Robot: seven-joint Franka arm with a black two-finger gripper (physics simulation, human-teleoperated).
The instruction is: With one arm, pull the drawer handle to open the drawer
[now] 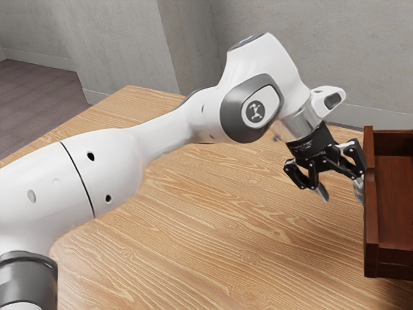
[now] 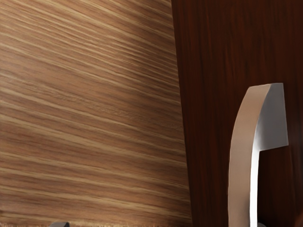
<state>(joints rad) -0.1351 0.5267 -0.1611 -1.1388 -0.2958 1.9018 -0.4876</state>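
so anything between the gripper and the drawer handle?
Nothing. Exterior view: gripper right at the drawer front, no object between. Wrist view: handle close ahead.

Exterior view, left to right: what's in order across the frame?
White arm → black gripper, fingers apart → dark wooden drawer at the right edge.

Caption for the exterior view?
White robot arm holds its open black end effector beside the dark wooden drawer's curved silver handle.
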